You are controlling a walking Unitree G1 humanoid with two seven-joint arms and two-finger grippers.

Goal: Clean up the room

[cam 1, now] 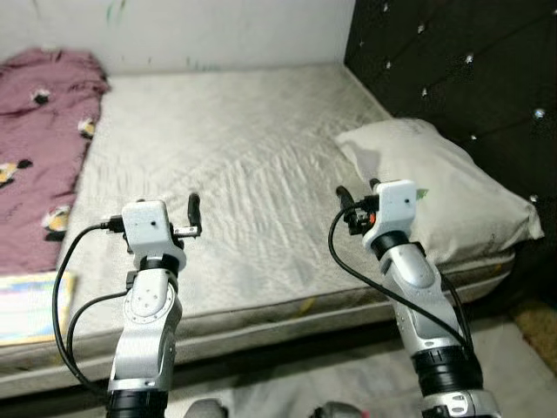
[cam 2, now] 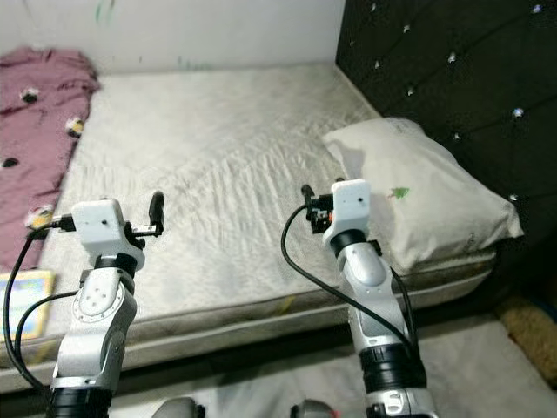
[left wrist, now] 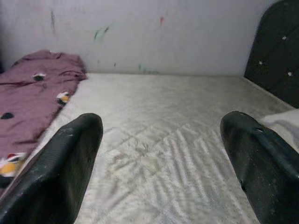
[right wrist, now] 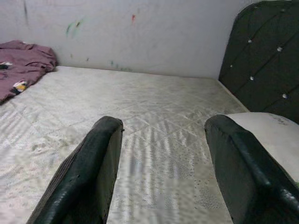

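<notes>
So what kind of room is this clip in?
Most likely a bedroom: a bare quilted grey mattress, a white pillow against a black tufted headboard, and a crumpled maroon blanket.

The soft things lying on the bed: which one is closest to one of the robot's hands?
The off-white pillow against the black tufted headboard, right beside the right hand. The maroon patterned blanket lies bunched along the bed's far left side, farther from the left hand.

Just a pale wall (cam 1: 218, 30) with some crayon-looking marks running behind the far edge of the bed, a black tufted headboard (cam 1: 452, 78) with shiny studs along the right edge, and grey floor (cam 2: 261, 383) below the near edge.
</notes>
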